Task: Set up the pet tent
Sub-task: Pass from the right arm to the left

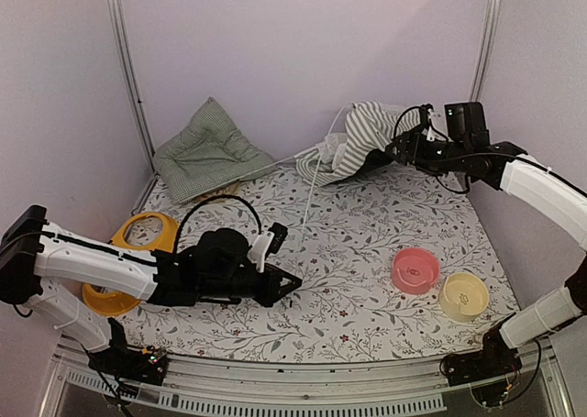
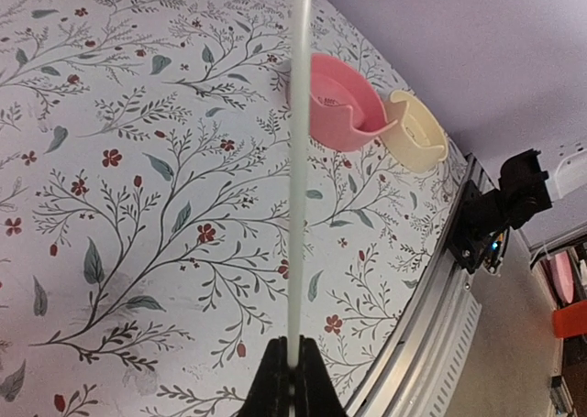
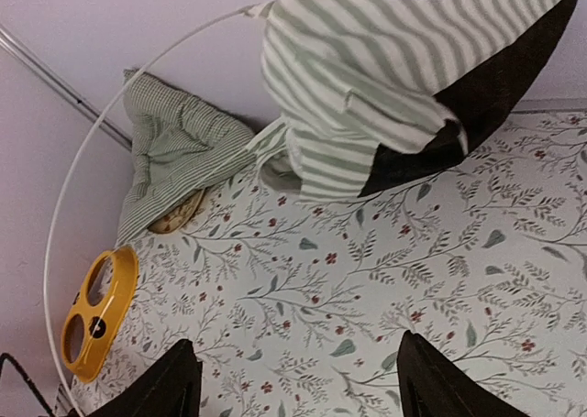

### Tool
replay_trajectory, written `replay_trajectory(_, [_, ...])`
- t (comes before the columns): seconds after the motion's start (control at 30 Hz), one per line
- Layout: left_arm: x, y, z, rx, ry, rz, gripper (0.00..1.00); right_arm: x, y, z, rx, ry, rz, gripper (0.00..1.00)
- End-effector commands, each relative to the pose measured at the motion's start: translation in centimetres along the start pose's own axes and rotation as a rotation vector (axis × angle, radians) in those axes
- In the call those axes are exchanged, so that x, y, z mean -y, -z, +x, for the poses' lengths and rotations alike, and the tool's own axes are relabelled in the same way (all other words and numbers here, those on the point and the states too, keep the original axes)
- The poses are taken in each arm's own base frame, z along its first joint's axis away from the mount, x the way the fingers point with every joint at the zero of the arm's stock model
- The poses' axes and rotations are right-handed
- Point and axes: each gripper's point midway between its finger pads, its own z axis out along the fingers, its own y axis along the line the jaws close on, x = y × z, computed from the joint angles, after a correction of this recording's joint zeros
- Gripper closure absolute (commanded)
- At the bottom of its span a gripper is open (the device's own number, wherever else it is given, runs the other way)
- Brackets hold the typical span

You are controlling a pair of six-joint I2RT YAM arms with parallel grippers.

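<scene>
**Placement.** We find the pet tent (image 1: 353, 147) collapsed in a heap at 1 o'clock on the floral mat (image 1: 348, 234), close to the back wall. Its striped fabric is bunched and it is not yet standing. One thin white pole (image 2: 295, 160) leaves the heap and runs toward 7 o'clock. In our judgement the left arm holds the pole's free end so that it can be bowed or fed through while the other arm works the fabric.

**End effectors.**
- The left gripper (image 2: 292, 373) is clenched on that pole, its fingers pinched tight on either side.
- The right gripper (image 3: 298, 357) sits just beside the heap, on its 3 o'clock side. Its jaws stand wide apart with nothing between them, and the fabric lies ahead of the fingertips. Whether a finger brushes the cloth we cannot tell.

**Other items.**
- The green checked cushion (image 1: 206, 147) lies at 11 o'clock.
- The pink bowl (image 1: 415, 270) and cream bowl (image 1: 463, 296) sit side by side at 4 o'clock, well apart from the work.
</scene>
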Motion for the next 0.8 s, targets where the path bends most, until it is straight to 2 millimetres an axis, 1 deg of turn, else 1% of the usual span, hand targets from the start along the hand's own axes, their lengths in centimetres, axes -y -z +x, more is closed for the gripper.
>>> replay_trajectory(0.0, [-0.1,0.8,-2.4,0.069,0.01,-0.004,1.0,3.4,-0.7,-3.7,0.066,0.054,0.138,0.31])
replay_trajectory(0.1, [0.1,0.8,-2.5,0.065,0.001,-0.001,1.0,2.7,-2.6,-5.7,0.089,0.153,0.118,0.36])
replay_trajectory(0.17, [0.3,0.9,-2.7,0.065,-0.006,0.002,1.0,2.2,-3.5,-7.3,0.131,0.208,0.107,0.35])
replay_trajectory(0.3, [0.6,0.9,-2.7,0.059,-0.011,0.012,1.0,2.0,-5.4,-10.1,0.185,0.314,0.128,0.34])
replay_trajectory(0.33, [0.7,1.0,-2.8,0.06,-0.013,0.014,1.0,1.9,-6.4,-10.4,0.182,0.34,0.121,0.34])
replay_trajectory(0.4, [0.8,1.0,-3.0,0.061,-0.018,0.017,1.0,1.3,-7.6,-11.1,0.186,0.375,0.106,0.34])
replay_trajectory(0.5, [0.9,1.1,-3.3,0.067,-0.024,0.016,1.0,1.4,-9.4,-11.4,0.185,0.419,0.13,0.36])
replay_trajectory(0.6, [1.1,1.2,-3.6,0.066,-0.035,0.016,1.0,1.8,-10.9,-11.3,0.164,0.47,0.15,0.4])
replay_trajectory(0.77, [1.4,1.3,-3.9,0.067,-0.043,0.017,1.0,0.7,-12.4,-10.5,0.151,0.526,0.164,0.41])
